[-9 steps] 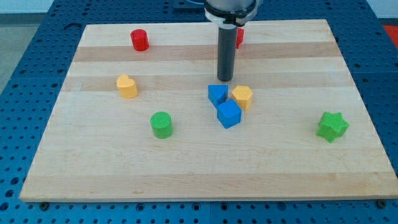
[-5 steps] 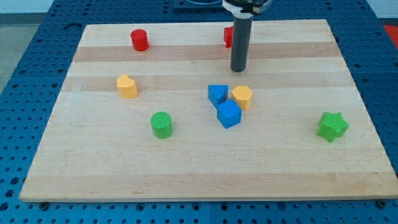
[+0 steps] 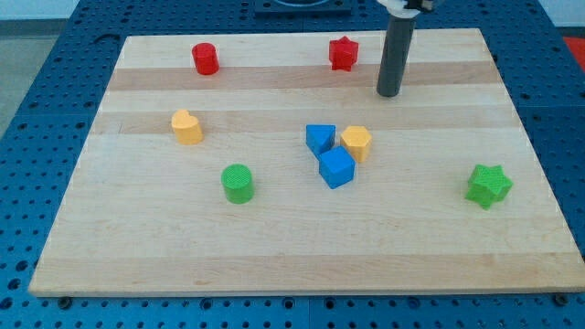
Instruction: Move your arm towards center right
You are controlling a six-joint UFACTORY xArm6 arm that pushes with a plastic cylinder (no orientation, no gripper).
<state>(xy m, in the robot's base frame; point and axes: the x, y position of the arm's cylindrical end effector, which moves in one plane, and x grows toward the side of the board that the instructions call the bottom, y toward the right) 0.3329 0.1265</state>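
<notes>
Near the view's top, right of the red star-shaped block (image 3: 343, 53), my bare gripperless tip (image 3: 389, 93) touches nothing, needing travel rightward and downward toward the green star-shaped block (image 3: 487, 185).

Rod upright, far right of centre

Dark rod hangs vertical from a pale collar cut off by the far edge of view. My tip (image 3: 389, 93) rests low at counter level, far side of the scene, right of centre. Rod straight, untilted; tip touches nothing. The arm above the collar is out of view.
</notes>
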